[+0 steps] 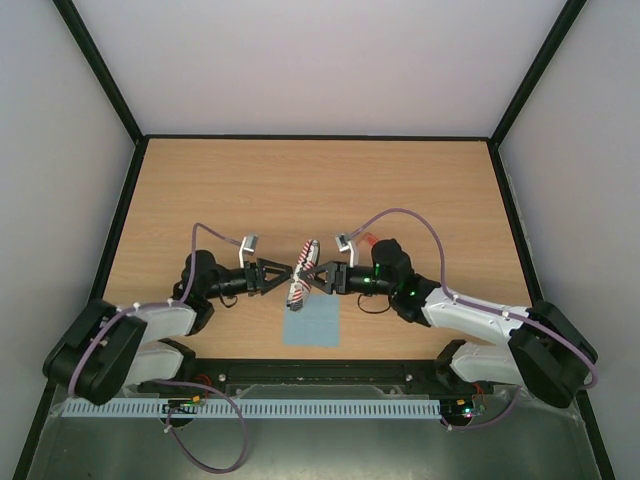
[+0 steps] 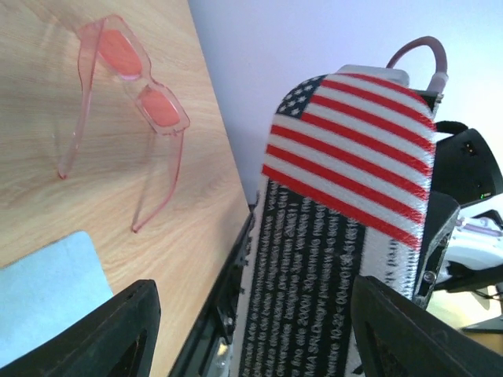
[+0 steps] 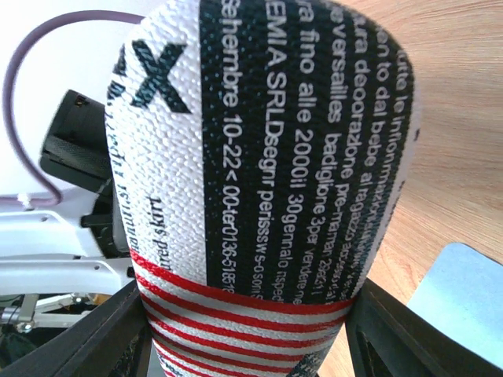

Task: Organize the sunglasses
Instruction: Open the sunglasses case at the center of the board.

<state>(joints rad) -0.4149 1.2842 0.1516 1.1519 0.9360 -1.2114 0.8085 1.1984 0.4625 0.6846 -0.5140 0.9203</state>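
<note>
Thin red-orange plastic sunglasses (image 2: 143,82) lie unfolded on the wooden counter (image 2: 47,204), right of centre. They look light and fragile, so pinch the bridge. The right tool (image 3: 245,294) clamps the stars-and-stripes oblong case (image 3: 267,118); the left tool (image 2: 253,287) gapes around it.

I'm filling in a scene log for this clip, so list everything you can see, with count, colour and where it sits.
sunglasses: one pair, translucent pink-red frame with orange lenses, lying on the table, temples unfolded, apart from the cloth.
case: one, stars-and-stripes with black bands of white print, held up between the two grippers over the table's near middle.
cloth: one, light blue, flat on the table by its front edge, just nearer than the case.
table: one, light wood with a dark rim.
cables: two, purple, one looping over each arm.
left gripper: one, black, fingers spread either side of the case, a gap showing on one side.
right gripper: one, black, closed on the case.
</note>
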